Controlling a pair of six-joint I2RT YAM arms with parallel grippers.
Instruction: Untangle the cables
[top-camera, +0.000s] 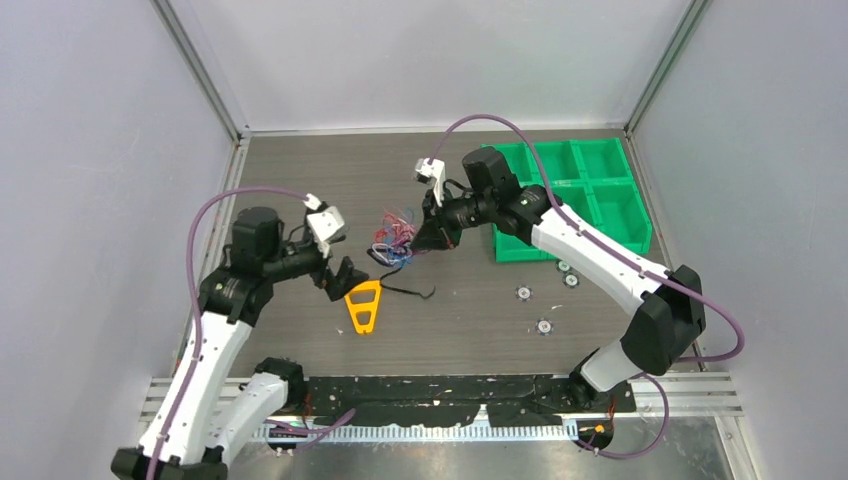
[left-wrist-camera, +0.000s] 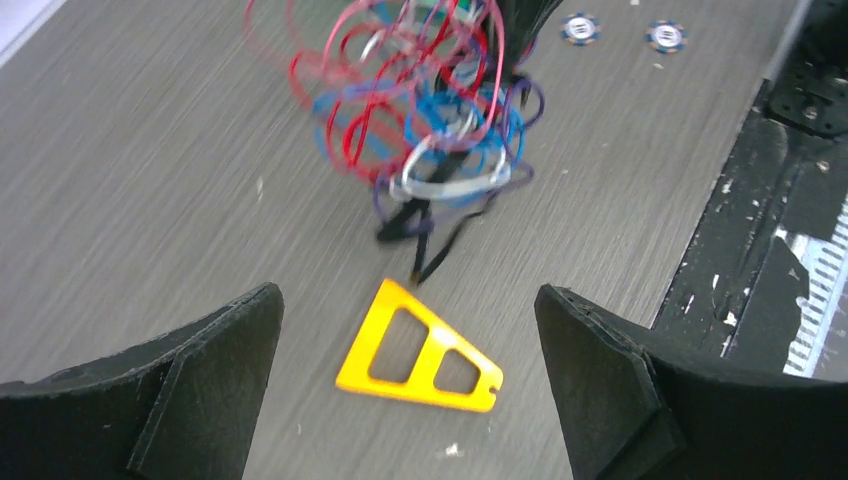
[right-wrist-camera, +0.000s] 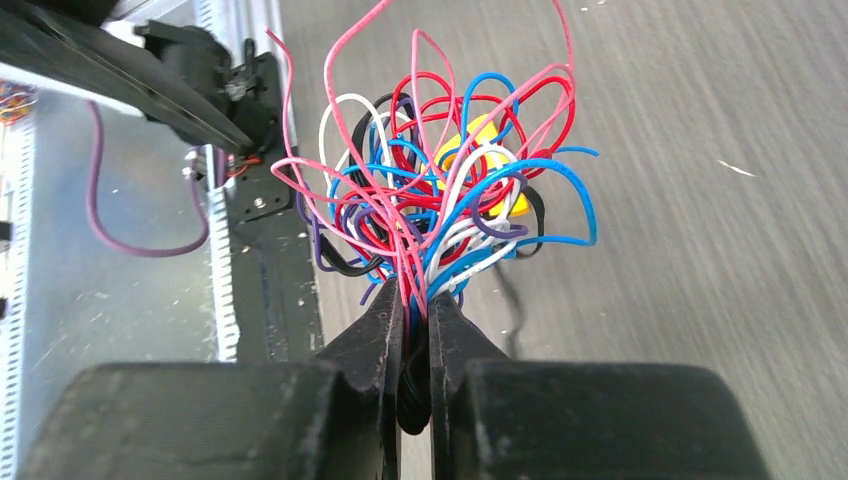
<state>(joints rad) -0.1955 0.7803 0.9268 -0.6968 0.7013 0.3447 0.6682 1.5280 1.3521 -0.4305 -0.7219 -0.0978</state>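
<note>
Clamping the cables (right-wrist-camera: 440, 200): the right pincer (right-wrist-camera: 415, 300) is pinched almost closed on the base of the bundle. The strands are squeezed between its two matte black fingers (right-wrist-camera: 375, 330), which have a rough, foam-like surface.

- Bundle: thin, glossy insulated wires in red, pink, blue, white, purple and black. They fan out of the grip in loose rounded loops, like a bouquet.
- Location: mid-desk, between the two arms and left of the green tray (top-camera: 585, 180). One black strand dangles in the air below the bundle. The rest of the bundle is held clear of the surface too.
- Left pincer (left-wrist-camera: 405, 290): spread wide and holding nothing. Its fingers are wedge-shaped with the same coarse black padding.
- Orange frame (left-wrist-camera: 420, 350): a flat, rigid plastic triangle with two cut-outs and rounded corners. It lies flat on the desk just ahead of the left pincer, near the dangling strand but apart from the bundle.
- Desk: grey wood-grain laminate, with a scuffed black tape strip (top-camera: 450, 395) along the near edge.
- Tray: moulded green plastic divided into square compartments, at the far right.
- Small round discs (top-camera: 544, 326): blue and white, scattered flat in front of the tray, well apart from the wires.
</note>
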